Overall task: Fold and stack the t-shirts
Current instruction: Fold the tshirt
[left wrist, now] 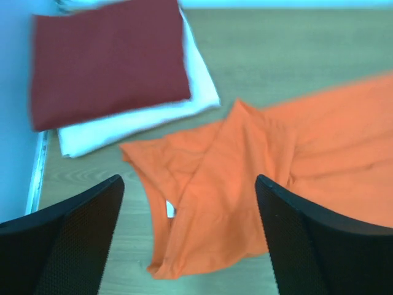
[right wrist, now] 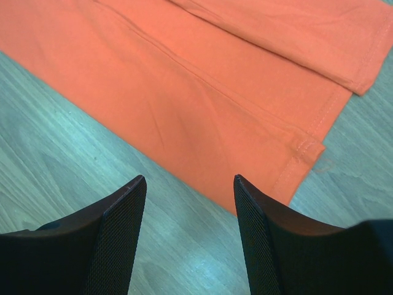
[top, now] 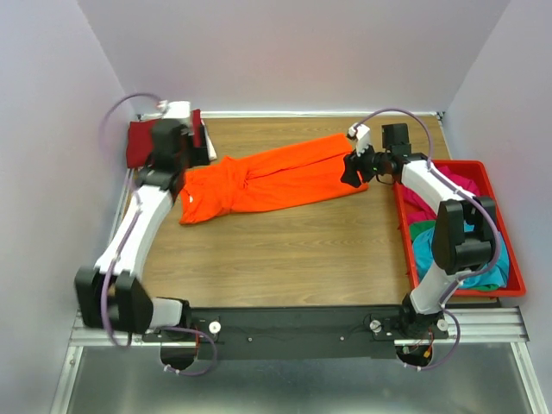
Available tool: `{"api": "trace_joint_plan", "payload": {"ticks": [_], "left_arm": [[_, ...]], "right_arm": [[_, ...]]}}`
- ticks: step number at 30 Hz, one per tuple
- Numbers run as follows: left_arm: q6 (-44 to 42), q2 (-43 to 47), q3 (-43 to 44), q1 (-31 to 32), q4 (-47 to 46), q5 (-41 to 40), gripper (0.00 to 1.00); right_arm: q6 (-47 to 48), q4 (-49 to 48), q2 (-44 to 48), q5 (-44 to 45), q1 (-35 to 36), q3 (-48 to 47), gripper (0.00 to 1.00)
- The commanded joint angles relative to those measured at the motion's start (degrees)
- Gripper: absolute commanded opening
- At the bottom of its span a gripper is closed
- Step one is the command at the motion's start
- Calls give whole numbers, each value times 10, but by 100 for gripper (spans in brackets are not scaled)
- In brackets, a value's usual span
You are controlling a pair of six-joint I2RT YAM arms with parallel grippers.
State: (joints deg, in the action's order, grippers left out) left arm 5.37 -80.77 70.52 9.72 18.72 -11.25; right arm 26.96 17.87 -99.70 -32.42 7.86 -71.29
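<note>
Beneath both tools, the wooden counter [top: 285, 259] carries the bright orange t-shirt [top: 276, 177], laid flat in a long band with its sides folded in. It stretches from under the left tool [left wrist: 189, 184] at the collar end to under the right tool [right wrist: 189, 179] at the hem end. Behind the right tool, on the arm's outer side, stands a red plastic tray [top: 466, 165]. It holds a loose heap of the magenta pink t-shirt [top: 418, 203] and the teal t-shirt [top: 427, 254], with a patch of green cloth [top: 421, 229] between them; the right arm crosses over part of the heap. Ahead of the left tool and off to its left, near the counter's back corner, the dark red t-shirt [left wrist: 110, 61] lies folded on top of the folded white t-shirt [left wrist: 135, 120], whose edge stops just short of the orange cloth. The left tool hangs above the collar end with its fingers spread wide and nothing between them. The right tool hangs over the near edge of the hem end with its fingers parted to a moderate gap, gripping nothing; the stitched hem corner lies just ahead of its right finger. A small white tag [left wrist: 170, 210] shows inside the orange neckline, directly below the left tool, too small and blurred to read.
</note>
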Motion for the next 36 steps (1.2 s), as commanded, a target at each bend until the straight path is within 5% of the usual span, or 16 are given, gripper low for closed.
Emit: {"api": "trace_joint_plan", "payload": {"ticks": [1,8,30,32,33,36], "left_arm": [[106,91,-128,-92,-83,151,88],[145,92,-268,-243,-105,338,62],[79,-58,-236,-207,-61,310,46],[82,-53,-239,-206,-62,308,33],[83,-48,-241,-205,-62,311,17],[85,-41,-246,-206,-66,319,3]], "right_arm": [[-12,12,-1,9,-10,-9,66],[-24,16,-11,3,-24,-13,66],[-27,40,-59,-5,-41,-30,65],[-40,40,-65,16,-41,-36,65],[-46,39,-68,24,-41,-43,65],[-65,40,-83,61,-41,-63,64]]}}
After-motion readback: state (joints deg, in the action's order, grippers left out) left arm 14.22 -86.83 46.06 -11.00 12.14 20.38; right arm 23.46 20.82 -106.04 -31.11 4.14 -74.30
